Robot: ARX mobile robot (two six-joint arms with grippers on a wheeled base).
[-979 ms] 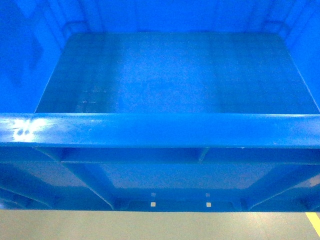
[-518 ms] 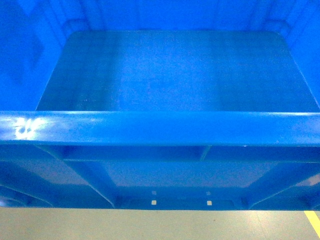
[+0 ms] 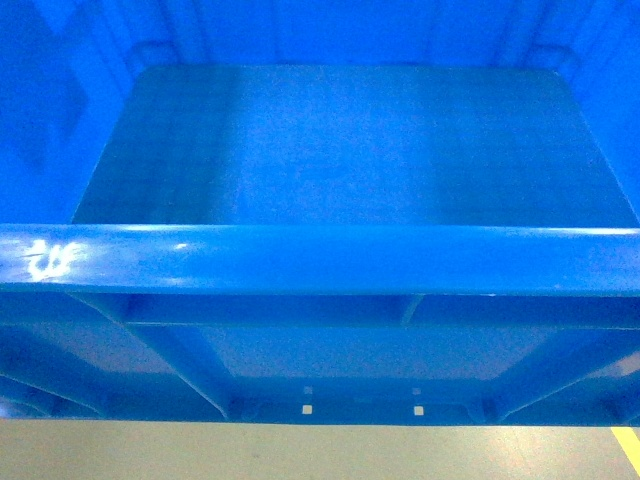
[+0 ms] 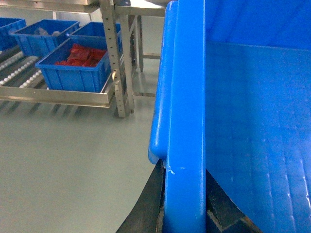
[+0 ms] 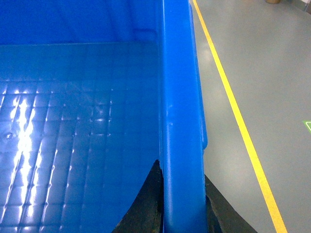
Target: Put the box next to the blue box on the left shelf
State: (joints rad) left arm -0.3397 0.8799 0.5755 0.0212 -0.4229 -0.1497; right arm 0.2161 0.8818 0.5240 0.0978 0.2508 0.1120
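Note:
The box, a large bright-blue open-top crate, fills the head view, with its thick near rim across the middle and ribbed wall below. It is held off the grey floor. My left gripper is shut on the box's left rim, one black finger outside and one inside. My right gripper is shut on the right rim the same way. In the left wrist view, a blue box holding red packets sits on the left shelf, away to the left of the carried box.
Two more blue boxes sit further back on the metal roller shelf, whose perforated upright post stands near the carried box. A yellow floor line runs along the right side. Bare grey floor lies between the shelf and me.
In the head view the box's near rim rose slightly and came back down; reflections on it shifted. Nothing else visibly differs.

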